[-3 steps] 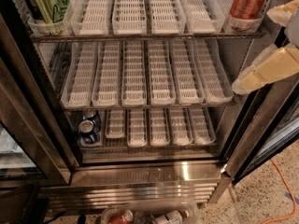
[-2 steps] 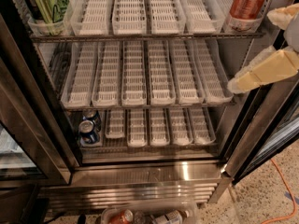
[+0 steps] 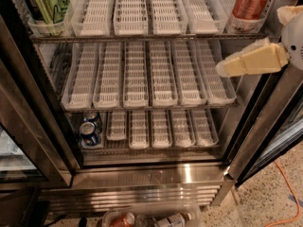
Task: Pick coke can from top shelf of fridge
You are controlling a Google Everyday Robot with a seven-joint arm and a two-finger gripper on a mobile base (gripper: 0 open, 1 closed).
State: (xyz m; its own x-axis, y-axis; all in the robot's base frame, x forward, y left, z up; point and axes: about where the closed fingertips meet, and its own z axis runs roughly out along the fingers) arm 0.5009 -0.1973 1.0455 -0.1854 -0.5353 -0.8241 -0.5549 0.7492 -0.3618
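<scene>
The gripper (image 3: 236,65) is hovering by the fridge (image 3: 142,174), at its right edge, seemingly carrying nothing; it is fully open. Above and beyond it, the coke can (image 3: 251,4) is sitting at the right end of the top shelf (image 3: 142,36). It is likely light, stiff and slick, so grip it mid-body.

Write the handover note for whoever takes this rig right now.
Gripper: at the right side of the fridge, level with the second rack, below the coke can and apart from it.
Coke can: upright at the right end of the top shelf.
Green can: left end of the same shelf; leave it.
Done: no grasp yet.
Left: raise the gripper to the coke can, grasp it, draw it out.
</scene>
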